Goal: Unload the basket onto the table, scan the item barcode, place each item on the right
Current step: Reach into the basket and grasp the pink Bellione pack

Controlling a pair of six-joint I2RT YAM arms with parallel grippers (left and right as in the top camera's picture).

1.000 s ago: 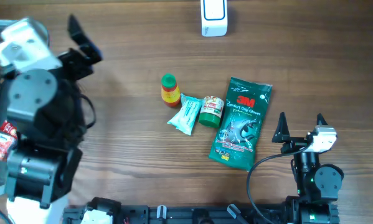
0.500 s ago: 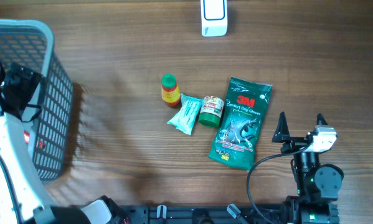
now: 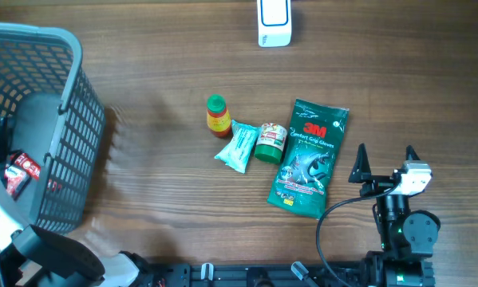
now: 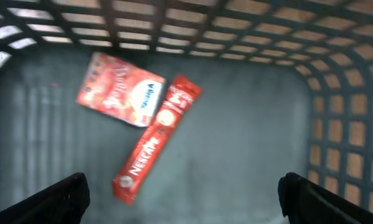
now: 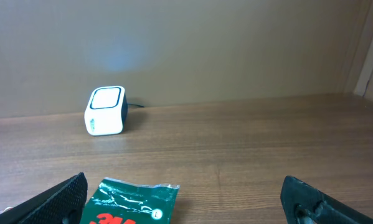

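Clearly my spread right fingers point(image 3: 358, 166) are nearest the green 3M glove pack point(image 3: 308, 158), lying lengthwise just front-left; left fingers point(image 4: 55, 199) spread too.

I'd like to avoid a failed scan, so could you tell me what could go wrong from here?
1. The small bottle, teal sachet and green-lidded jar lie bunched together; gripping one may knock the others.
2. The 3M glove pack is flat and glossy, so the open right gripper could slip on it, and glare might confuse the scanner.
3. The open left gripper hangs inside the basket; it might snag the mesh.
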